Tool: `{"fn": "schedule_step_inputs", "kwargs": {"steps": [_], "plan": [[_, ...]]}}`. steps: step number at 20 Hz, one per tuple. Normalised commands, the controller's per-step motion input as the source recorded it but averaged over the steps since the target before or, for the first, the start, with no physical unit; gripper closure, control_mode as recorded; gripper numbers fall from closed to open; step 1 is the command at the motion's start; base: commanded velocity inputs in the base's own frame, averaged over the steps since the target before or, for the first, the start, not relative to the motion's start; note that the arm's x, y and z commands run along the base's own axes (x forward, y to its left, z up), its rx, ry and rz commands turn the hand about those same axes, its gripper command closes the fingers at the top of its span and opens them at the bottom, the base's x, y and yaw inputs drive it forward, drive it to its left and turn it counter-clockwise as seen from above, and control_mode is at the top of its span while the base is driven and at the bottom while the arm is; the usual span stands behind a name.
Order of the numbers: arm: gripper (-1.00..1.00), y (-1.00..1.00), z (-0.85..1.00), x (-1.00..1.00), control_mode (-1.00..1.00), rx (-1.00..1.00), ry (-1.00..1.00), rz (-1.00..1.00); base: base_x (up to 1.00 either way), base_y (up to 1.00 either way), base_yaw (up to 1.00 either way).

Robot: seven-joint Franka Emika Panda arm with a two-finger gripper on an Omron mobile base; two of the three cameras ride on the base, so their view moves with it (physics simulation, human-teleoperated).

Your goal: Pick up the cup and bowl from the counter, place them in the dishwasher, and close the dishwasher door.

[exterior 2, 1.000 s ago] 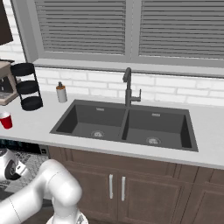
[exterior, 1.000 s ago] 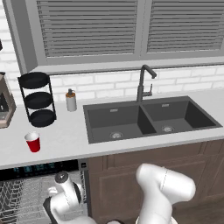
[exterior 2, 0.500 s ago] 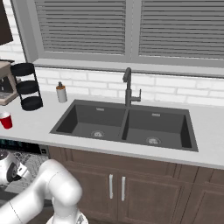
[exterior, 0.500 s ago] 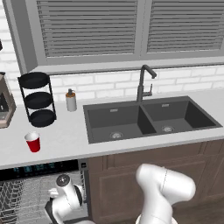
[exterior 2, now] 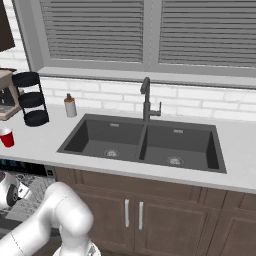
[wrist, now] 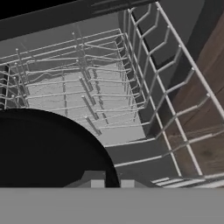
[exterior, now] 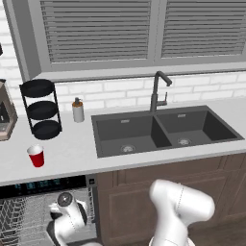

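The small shallow black bowl (wrist: 48,148) hangs over the dishwasher's grey wire rack (wrist: 109,87), seemingly pinched in the nearly closed gripper (wrist: 109,183). The red tapered cup (exterior: 36,156) waits on the light grey counter (exterior: 72,149); the door is unshut

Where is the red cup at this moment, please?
The cup stands upright on the counter at its left end, in front of the three-tier stand and above the open dishwasher; the right base view shows it at the left edge.

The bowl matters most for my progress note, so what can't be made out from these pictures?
- Bowl: hand view, cut off by the left and bottom edges; whether it rests on the dishwasher rack or hangs from the shut jaws is unclear.
- Gripper: both base views, hidden behind the arm's wrist.
- Dishwasher door: below every frame's edge.
- Cup: on the counter, contents too small to see.
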Motion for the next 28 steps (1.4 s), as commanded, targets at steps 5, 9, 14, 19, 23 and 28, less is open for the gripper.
{"fn": "schedule_step_inputs", "kwargs": {"steps": [5, 9, 14, 19, 23, 28], "plan": [[1.0, 0.21, 0.01, 0.43, -1.0, 0.0, -0.02, 0.0, 0.0, 0.0, 0.0], [1.0, 0.25, -0.34, 0.6, -1.0, -0.01, 0.01, -0.01, 0.0, 0.0, 0.0], [1.0, 0.16, -0.72, 0.32, -1.0, -0.01, 0.07, 0.0, 0.0, 0.0, 0.0], [1.0, 0.13, -0.92, 0.09, -1.0, -0.04, 0.11, 0.0, 0.0, 0.0, 0.0], [1.0, 0.08, -0.93, 0.0, -1.0, -0.05, 0.12, 0.0, 0.0, 0.0, 0.0], [1.0, 0.03, -0.79, -0.02, -1.0, -0.04, 0.1, 0.0, 0.0, 0.0, 0.0]]}}
